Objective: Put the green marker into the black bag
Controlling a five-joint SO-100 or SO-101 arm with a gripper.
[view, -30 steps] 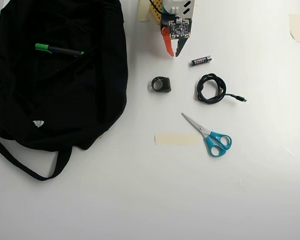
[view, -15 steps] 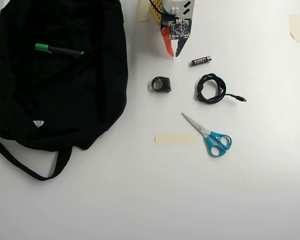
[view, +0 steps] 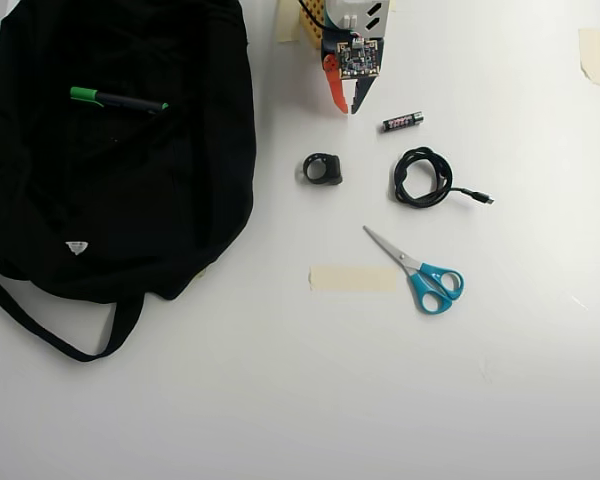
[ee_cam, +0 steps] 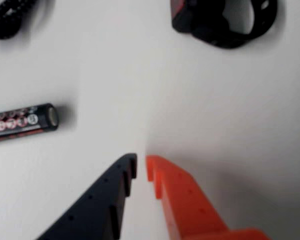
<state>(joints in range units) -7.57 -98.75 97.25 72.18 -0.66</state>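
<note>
With the black bag (view: pixel 110 180) spread across the left of the overhead view and the green marker (view: pixel 117 99) lying on its upper fabric, the gripper (view: pixel 345 108), nearly closed and empty, appears done and should stay still, clear of the battery (view: pixel 402 121).

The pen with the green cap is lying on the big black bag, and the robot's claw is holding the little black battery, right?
Not quite. The slim green-capped pen does lie on the big soft black bag, but the gripper holds nothing. In the wrist view its tips are nearly together and empty, with the small black battery lying apart on the table.
</note>
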